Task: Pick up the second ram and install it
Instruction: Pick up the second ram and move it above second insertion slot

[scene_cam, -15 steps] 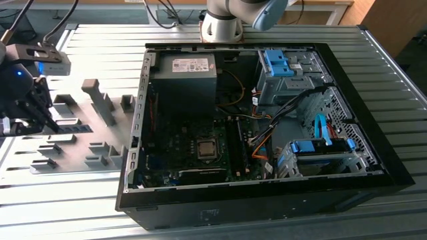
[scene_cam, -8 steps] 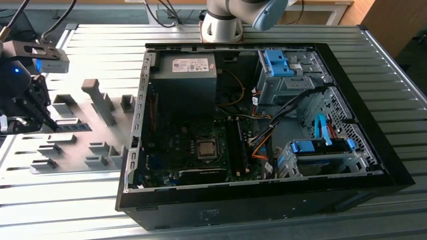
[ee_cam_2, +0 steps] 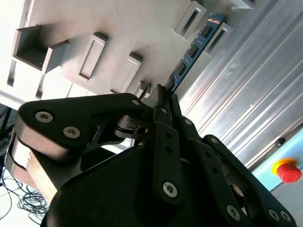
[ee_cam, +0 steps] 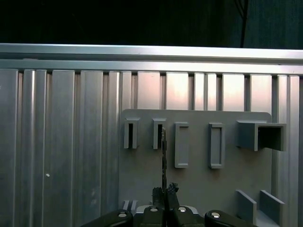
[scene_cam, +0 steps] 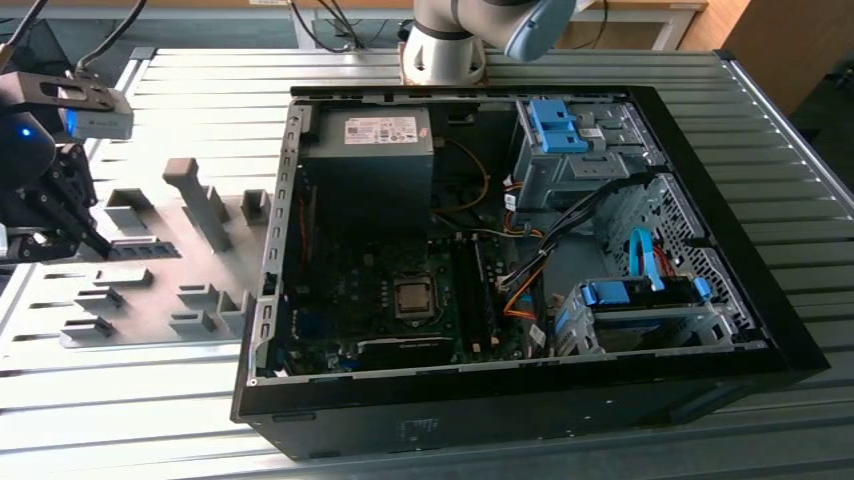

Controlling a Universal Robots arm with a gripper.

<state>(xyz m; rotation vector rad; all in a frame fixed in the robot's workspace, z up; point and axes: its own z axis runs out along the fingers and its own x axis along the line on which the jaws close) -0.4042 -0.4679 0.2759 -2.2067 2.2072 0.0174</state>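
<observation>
1. gripper (ee_cam: 164, 193) pinches one end of the ram (ee_cam: 164, 156), which is seen edge-on.
2. ram's far end is just beside a slotted block (ee_cam: 157, 134) on the grey fixture plate (ee_cam: 199, 189).
3. plate lies on the ribbed metal table (ee_cam: 66, 142).

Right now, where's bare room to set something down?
Ribbed table lies bare between the fixture plate and the far edge, and between it and the near edge. The plate and the computer case interior are crowded.

An open black computer case (scene_cam: 534, 425) lies on a ribbed metal table (scene_cam: 134, 420). At the exterior view's left sits 1 grey fixture plate (scene_cam: 160, 285) carrying slotted blocks. The second wrist view shows 1 red button (ee_cam_2: 289, 171).
</observation>
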